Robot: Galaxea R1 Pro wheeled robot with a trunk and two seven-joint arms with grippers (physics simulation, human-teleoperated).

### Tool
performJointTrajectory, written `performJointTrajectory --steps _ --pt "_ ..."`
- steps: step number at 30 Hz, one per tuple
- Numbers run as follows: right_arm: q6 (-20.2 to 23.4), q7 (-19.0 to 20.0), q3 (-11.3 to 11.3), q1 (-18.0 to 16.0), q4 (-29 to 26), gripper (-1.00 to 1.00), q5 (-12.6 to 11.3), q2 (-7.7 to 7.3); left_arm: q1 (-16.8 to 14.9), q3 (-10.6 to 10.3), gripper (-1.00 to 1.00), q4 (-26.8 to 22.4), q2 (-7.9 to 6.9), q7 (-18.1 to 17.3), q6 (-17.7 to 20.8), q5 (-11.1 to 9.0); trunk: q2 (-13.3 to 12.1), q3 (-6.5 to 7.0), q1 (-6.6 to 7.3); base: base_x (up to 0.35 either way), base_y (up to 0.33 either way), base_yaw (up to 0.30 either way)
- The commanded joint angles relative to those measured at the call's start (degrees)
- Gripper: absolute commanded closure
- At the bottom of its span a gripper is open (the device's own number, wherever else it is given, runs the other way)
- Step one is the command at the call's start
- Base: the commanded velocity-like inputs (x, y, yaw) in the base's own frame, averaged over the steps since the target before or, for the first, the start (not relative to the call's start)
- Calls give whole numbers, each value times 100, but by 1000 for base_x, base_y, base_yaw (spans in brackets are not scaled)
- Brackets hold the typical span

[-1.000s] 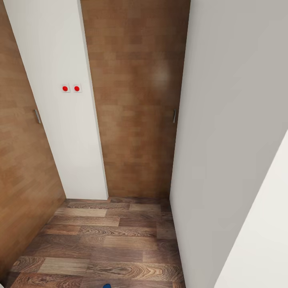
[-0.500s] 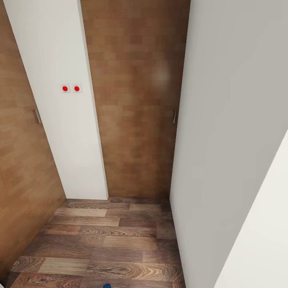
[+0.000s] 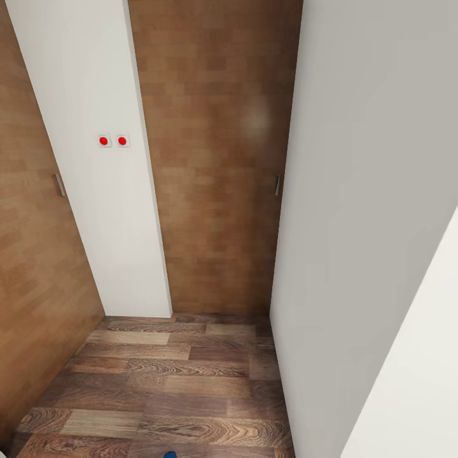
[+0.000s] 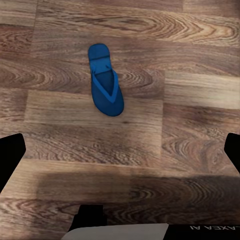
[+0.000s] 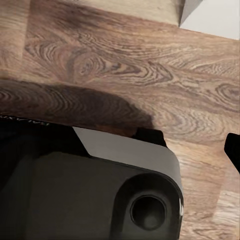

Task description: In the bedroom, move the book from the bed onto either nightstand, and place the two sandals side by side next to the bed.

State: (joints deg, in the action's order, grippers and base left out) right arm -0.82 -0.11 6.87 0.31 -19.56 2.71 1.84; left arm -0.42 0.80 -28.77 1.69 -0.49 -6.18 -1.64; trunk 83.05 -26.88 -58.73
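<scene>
— What does the head camera take in, left to right?

— A brown wooden door with a metal handle [image 3: 59, 185], a white wall panel carrying two red-dotted switches [image 3: 113, 140], a second brown wooden door [image 3: 216, 159] with its own handle, then plain white walls [image 3: 369, 191]. Below lies the dark wood-plank floor [image 3: 165, 375], and a sliver of blue [image 3: 169, 454] touches the picture's bottom edge; I cannot tell what it is.

— And the wrist cameras?

— The left wrist camera shows one bright blue flat flip-flop sandal [image 4: 104, 82] lying sole-down on the planks, ahead of the left pincer [image 4: 120, 157] and apart from it. That pincer's black fingertips [image 4: 11, 160] sit at opposite edges of the picture, spread wide, nothing between them. The right wrist camera shows the robot's dark glossy base [image 5: 85, 190] over the floor, and a white wall corner [image 5: 210, 15]. One black tip of the right pincer [image 5: 234, 150] shows; whether it is spread I cannot tell.

— Any writing?

— White lettering on the robot's body, cut off and unreadable.
</scene>
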Motion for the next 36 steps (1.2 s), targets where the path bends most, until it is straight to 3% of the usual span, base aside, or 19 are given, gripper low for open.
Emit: performJointTrajectory --steps 1,6,7,12,14,16,22,25,36 --pt "-9 -3 45 3 -19 -100 35 14 -2 8 -100 3 2 -8 -18 -18 3 -5 0 0 0 0" --pt "38 -13 102 -3 -377 -100 44 40 -2 8 -100 3 6 -12 -25 -20 3 -5 0 0 0 0" --pt "62 0 109 -2 -762 -100 40 70 -2 8 -100 3 5 -12 -58 -25 3 -5 0 0 0 0" --pt "157 -4 112 -3 -1445 -100 38 247 -2 8 -100 3 7 -12 -132 -29 3 -5 0 0 0 0" --pt "336 -5 117 -6 -1669 -100 37 320 -2 8 -100 3 5 -12 -148 -29 3 -5 0 0 0 0" --pt "845 10 139 -18 -2037 -100 37 392 -2 12 -100 3 0 -12 -159 -29 3 -5 0 0 0 0" --pt "1600 30 382 -29 -2700 -100 17 432 -2 16 -100 3 -1 -12 -164 -30 3 -5 0 0 0 0" --pt "1781 31 504 -30 -2988 -100 -6 437 -2 17 -100 3 -2 -12 -164 -31 3 -5 0 0 0 0" --pt "1992 -4 820 -38 -3919 -100 -32 448 -2 17 -100 -5 -2 -12 -165 -38 3 -5 0 0 0 0"
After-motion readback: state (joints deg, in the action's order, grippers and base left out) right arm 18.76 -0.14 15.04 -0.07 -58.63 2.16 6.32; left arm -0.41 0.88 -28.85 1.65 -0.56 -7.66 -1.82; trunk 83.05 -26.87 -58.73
